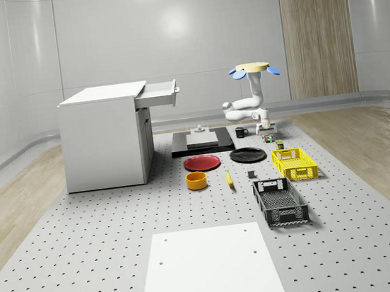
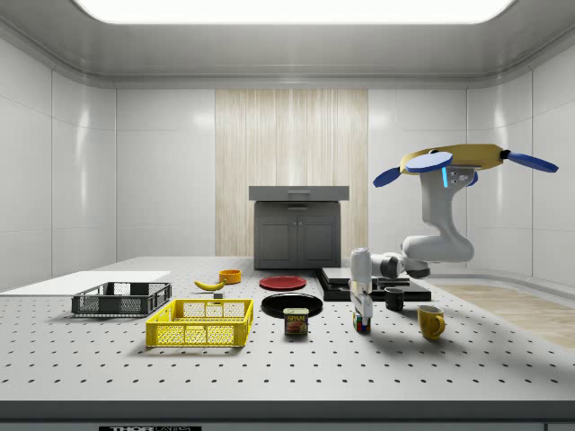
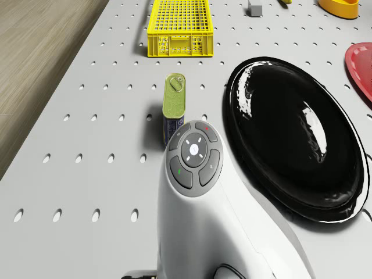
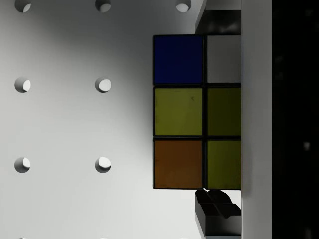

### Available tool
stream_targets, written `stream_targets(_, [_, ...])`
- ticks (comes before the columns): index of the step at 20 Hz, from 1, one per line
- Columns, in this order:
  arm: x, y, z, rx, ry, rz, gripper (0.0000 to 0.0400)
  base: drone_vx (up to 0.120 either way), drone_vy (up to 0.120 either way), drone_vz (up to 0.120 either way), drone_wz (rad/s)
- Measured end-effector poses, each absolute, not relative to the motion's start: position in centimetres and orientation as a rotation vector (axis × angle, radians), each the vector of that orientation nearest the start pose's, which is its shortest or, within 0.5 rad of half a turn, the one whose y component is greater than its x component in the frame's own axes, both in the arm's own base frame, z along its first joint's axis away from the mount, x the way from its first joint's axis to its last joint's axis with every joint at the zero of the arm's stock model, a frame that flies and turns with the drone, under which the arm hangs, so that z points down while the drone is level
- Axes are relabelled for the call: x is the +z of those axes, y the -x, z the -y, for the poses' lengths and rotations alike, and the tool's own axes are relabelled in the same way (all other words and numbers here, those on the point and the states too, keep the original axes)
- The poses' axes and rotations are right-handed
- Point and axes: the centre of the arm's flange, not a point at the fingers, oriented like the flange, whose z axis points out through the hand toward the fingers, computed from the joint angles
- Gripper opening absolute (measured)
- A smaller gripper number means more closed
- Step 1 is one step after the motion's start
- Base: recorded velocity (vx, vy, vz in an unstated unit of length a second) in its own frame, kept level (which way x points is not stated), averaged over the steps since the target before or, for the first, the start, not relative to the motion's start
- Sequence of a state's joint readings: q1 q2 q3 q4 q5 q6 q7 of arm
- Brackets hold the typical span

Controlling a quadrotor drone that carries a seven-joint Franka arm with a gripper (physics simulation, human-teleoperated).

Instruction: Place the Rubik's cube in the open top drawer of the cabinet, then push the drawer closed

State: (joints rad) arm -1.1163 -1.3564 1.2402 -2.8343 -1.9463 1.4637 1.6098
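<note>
We count one Rubik's cube on the perforated table, beside the black plate — two plates, two crates nearby. The gripper reaches straight down onto the cube, its fingers flanking it — whether they clamp, we cannot tell. The drone hovers off to one side of the plate. The cabinet's top drawer stands open.

Bright, even light — source a broad ceiling panel in the side view. Soft hotspots glare on the back wall. Shadows short, soft-edged, lying close under objects. Black plate carries sharp white reflections in the drone view. Wrist view: Rubik's cube shaded — dim gradient spreads across the table beside it.
</note>
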Motion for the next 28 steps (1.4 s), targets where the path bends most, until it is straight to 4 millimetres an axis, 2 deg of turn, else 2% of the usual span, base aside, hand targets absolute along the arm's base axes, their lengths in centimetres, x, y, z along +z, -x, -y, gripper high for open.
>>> stream_targets(5, [52.8,-31.7,-1.2,0.785,-0.001,0.002,0.0400,0.000,0.000,0.000,0.000])
stream_targets(10, [53.0,-31.8,-1.2,0.785,-0.001,0.002,0.0348,0.000,0.000,0.000,0.000])
stream_targets(17, [52.9,-31.9,-1.2,0.795,-0.001,0.002,0.0328,0.000,0.000,0.000,0.000])
stream_targets(23, [51.0,-31.9,-1.2,0.790,-0.008,0.008,0.0305,0.000,0.000,0.000,0.000])
stream_targets(26, [49.7,-31.9,-1.2,0.772,-0.012,0.011,0.0295,0.000,0.000,0.120,0.000])
stream_targets(28, [49.0,-31.9,-1.3,0.748,-0.015,0.013,0.0294,0.080,-0.120,0.120,0.000])
